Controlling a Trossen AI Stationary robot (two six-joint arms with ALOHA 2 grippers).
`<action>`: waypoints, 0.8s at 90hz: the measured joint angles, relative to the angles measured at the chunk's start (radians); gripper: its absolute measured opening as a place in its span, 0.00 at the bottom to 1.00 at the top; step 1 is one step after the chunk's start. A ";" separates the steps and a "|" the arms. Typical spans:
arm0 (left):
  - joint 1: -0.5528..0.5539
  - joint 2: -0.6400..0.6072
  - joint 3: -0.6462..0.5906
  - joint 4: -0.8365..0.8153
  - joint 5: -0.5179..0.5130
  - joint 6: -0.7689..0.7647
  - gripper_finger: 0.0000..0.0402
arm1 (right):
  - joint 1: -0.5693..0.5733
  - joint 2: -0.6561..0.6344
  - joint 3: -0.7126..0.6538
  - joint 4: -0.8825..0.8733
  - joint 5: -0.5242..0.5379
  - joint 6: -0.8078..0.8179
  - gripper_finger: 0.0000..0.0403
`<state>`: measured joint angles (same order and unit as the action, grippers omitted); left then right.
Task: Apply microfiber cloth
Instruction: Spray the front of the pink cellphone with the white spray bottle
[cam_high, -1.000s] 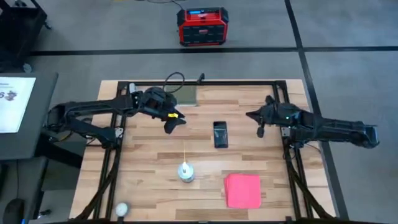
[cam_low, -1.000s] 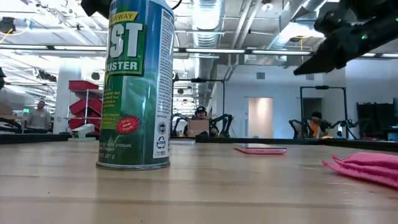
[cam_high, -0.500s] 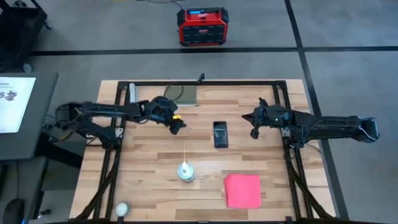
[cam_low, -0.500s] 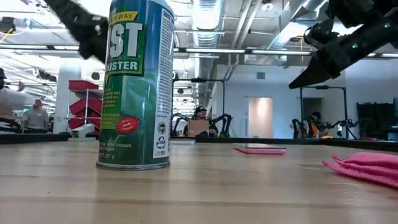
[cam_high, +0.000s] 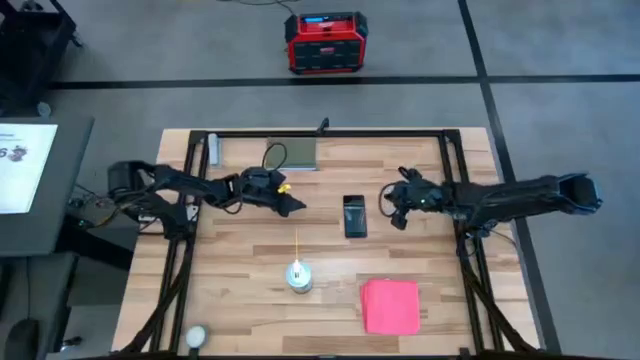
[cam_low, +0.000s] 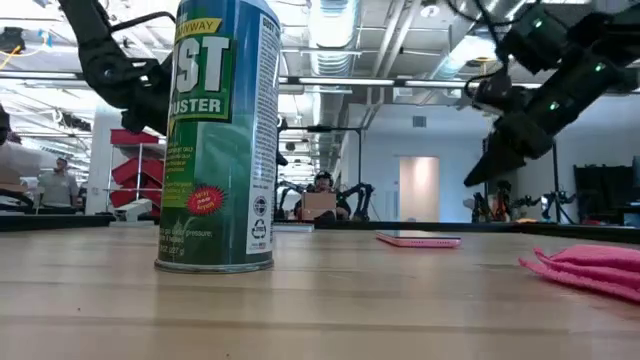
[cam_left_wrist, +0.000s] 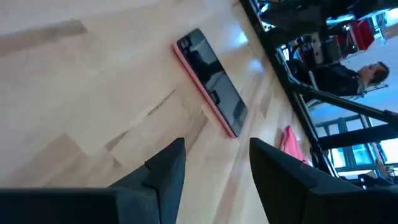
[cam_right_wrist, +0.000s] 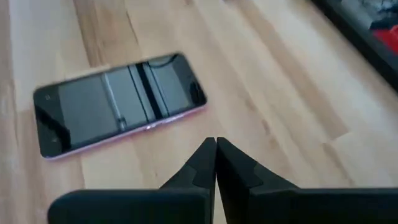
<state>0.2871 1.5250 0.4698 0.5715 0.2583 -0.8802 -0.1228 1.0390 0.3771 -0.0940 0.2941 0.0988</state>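
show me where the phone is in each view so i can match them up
High view: the phone lies mid-table, between the left end effector and the right end effector.
Low view: a thin pink sliver far back on the table, right of the spray can.
Left wrist view: screen up, beyond the open fingers.
Right wrist view: just past the closed fingertips.
Shared landmark: the microfiber cloth, also visible in the low view.

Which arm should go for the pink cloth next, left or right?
Probably the right. The cloth lies on the right gripper's side of the table, while the left gripper sits beyond the spray can. Its fingers are shut, so they must open first.
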 joint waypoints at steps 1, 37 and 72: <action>-0.001 0.005 0.000 0.002 -0.001 -0.004 0.38 | 0.002 0.008 0.000 0.005 0.000 0.003 0.00; -0.014 0.191 0.012 0.182 -0.018 -0.137 0.38 | 0.038 0.166 0.000 0.136 0.027 0.062 0.00; -0.018 0.257 0.117 0.134 -0.001 -0.169 0.38 | 0.042 0.311 0.006 0.157 0.052 0.094 0.00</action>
<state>0.2696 1.7823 0.5867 0.7053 0.2574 -1.0490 -0.0804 1.3504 0.3829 0.0625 0.3461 0.1929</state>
